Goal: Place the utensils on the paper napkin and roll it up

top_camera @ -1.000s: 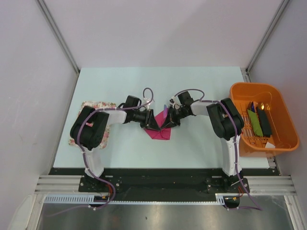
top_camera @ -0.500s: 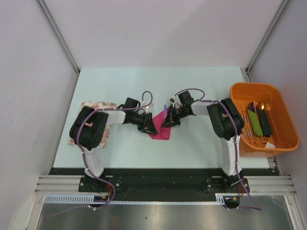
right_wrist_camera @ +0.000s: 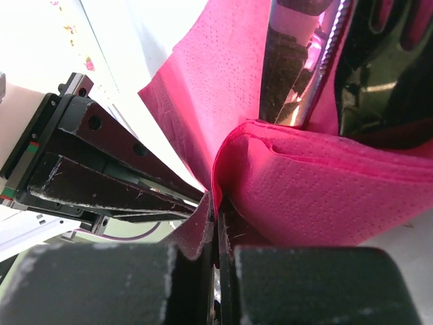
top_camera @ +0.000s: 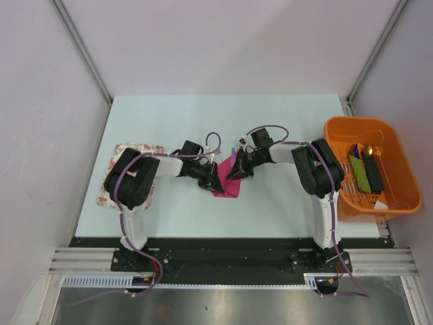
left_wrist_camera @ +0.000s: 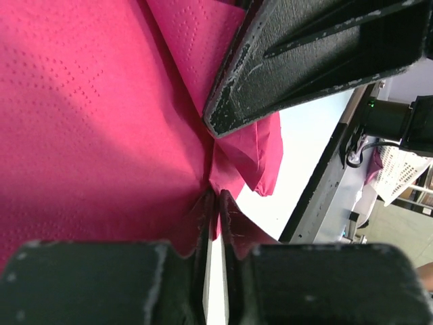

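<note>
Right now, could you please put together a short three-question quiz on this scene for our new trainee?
1. What does the right gripper pinch? A floral mat; B paper napkin; C a cable.
2. True or false: the paper napkin lies on the floral mat.
3. On which side of the table, by the robot's own sides, does the orange tub stand?
Key: 1 B; 2 false; 3 right.

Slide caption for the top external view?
Left pincer and right pincer pinch the napkin at centre; orange tub right, floral mat left.
</note>
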